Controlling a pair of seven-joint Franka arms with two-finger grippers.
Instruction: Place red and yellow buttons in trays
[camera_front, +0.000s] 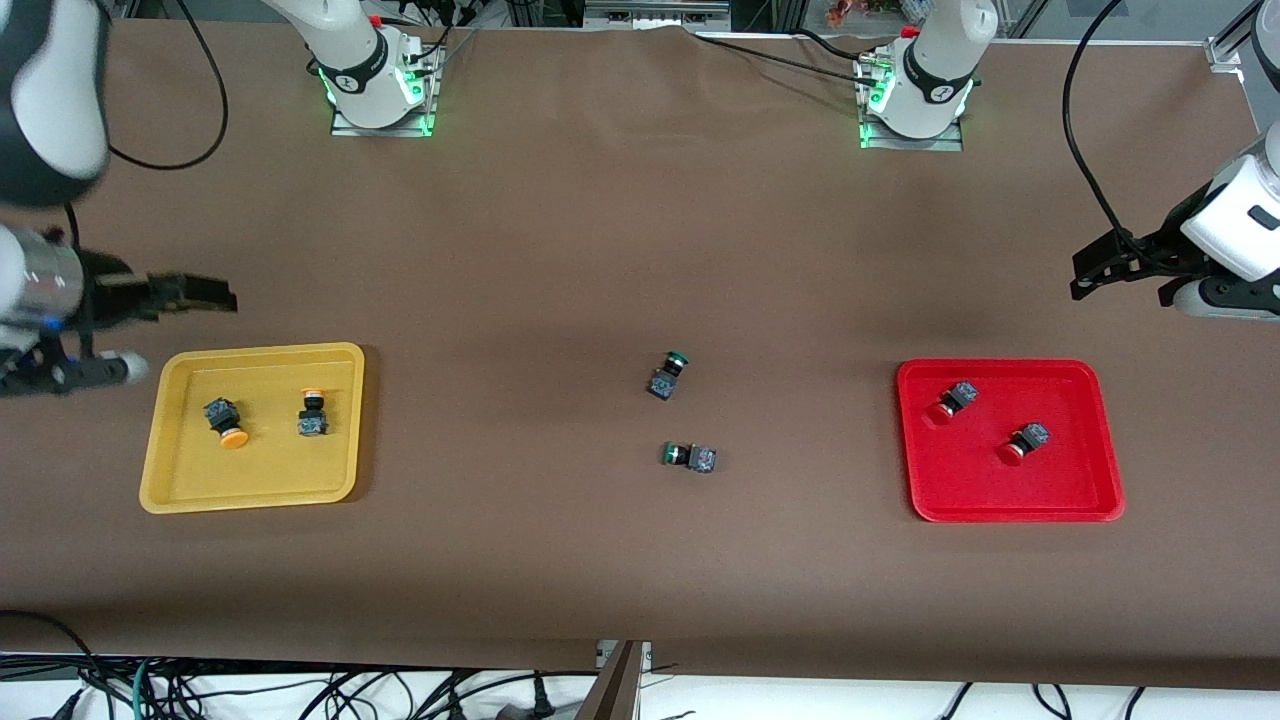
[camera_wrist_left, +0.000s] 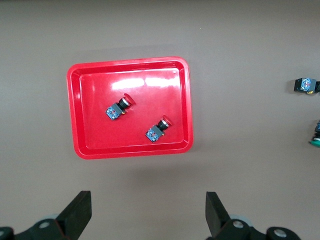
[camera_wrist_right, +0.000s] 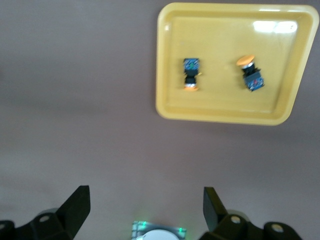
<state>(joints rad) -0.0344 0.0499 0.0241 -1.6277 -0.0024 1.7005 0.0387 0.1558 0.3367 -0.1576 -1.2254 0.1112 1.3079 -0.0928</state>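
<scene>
No readable text, label, brand or number shows in any view; nothing bears legible writing. The marks on the arm bases (camera_front: 378, 75) are too small to read.

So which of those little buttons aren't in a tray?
The two green-capped buttons, one farther from the front camera, the other nearer. Both lie on the bare brown table mid-way between the yellow tray and the red tray.

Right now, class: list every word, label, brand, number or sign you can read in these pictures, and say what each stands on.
None can be read.
Round marks on the two arm bases, right arm's base and left arm's base: too small to read.
Yellow tray, red tray, buttons and green-capped switches: no lettering shows.
</scene>
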